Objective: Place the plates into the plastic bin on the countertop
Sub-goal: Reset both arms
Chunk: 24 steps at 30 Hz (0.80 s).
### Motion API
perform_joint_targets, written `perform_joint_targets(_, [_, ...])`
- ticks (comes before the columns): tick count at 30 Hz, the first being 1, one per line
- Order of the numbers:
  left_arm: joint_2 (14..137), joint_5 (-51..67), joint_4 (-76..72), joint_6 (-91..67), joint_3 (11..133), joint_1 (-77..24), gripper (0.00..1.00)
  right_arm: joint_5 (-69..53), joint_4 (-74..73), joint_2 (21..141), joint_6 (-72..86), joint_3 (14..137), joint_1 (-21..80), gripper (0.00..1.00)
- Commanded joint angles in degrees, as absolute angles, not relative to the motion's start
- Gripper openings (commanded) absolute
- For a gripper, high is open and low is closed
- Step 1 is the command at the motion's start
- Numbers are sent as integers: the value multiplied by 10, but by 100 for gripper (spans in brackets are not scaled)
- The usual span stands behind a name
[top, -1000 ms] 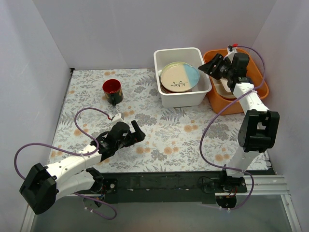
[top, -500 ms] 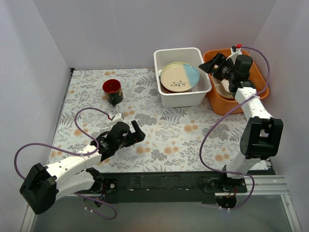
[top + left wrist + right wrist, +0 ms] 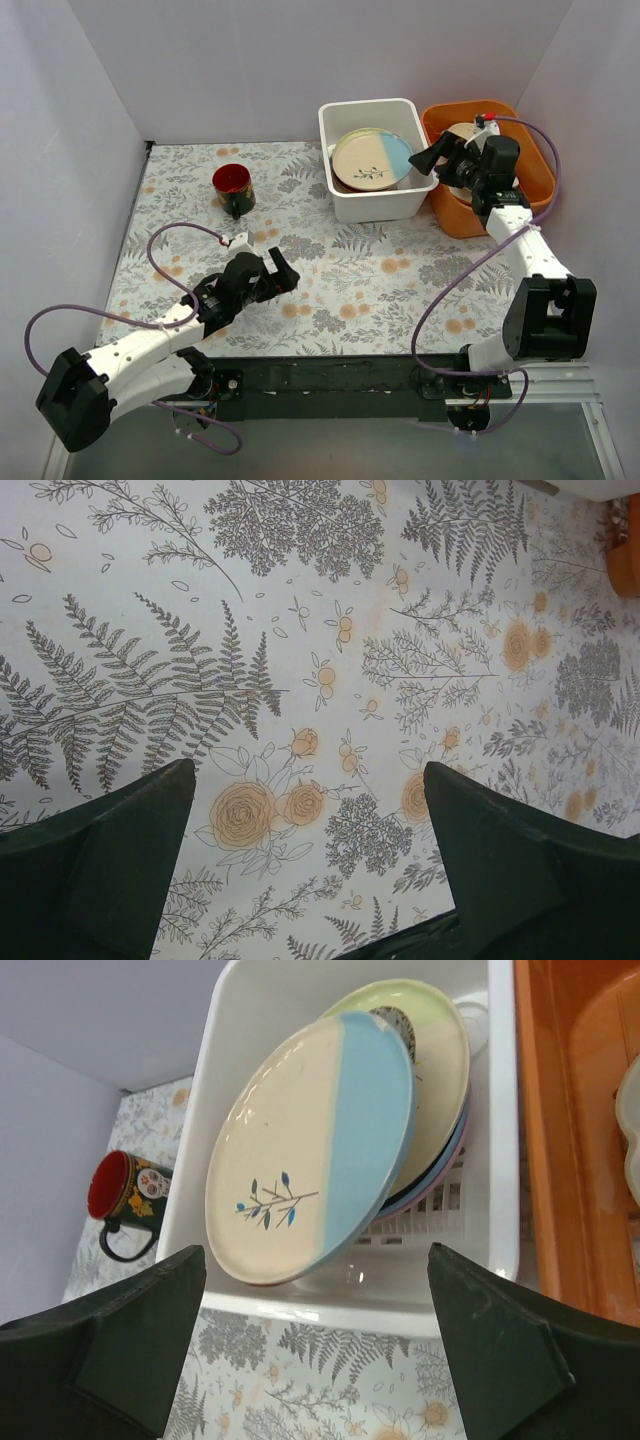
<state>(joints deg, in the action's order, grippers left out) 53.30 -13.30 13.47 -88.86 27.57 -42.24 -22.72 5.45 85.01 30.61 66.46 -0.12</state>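
Note:
The white plastic bin (image 3: pixel 378 206) stands at the back of the flowered countertop (image 3: pixel 350 270). A cream-and-blue plate (image 3: pixel 372 158) leans tilted on top of several other plates inside it. In the right wrist view the plate (image 3: pixel 310 1150) lies over a pale green-and-cream plate (image 3: pixel 440 1070), inside the bin (image 3: pixel 330 1305). My right gripper (image 3: pixel 428 160) is open and empty, above the bin's right edge; it also shows in the right wrist view (image 3: pixel 312 1260). My left gripper (image 3: pixel 283 268) is open and empty, low over the bare countertop (image 3: pixel 300 630), as the left wrist view (image 3: pixel 308 770) shows.
An orange tub (image 3: pixel 500 205) with a beige dish (image 3: pixel 462 133) stands right of the bin, touching it; its wall shows in the right wrist view (image 3: pixel 560 1160). A dark-red cup (image 3: pixel 232 186) stands at the back left, and also shows in the right wrist view (image 3: pixel 125 1200). White walls close in three sides.
My right gripper has moved slightly nearer, still over the bin's right edge. The left arm has shifted slightly. The plates have not moved.

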Motion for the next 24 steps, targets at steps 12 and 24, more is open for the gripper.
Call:
perform_joint_targets(12, [598,-149,135,-872,316,-425,98,-60,-51,713,180,518,174,98])
perform_joint_targets(24, [684,-106,142,-788,394,-397,98,-78,-50,685,174,406,190,98])
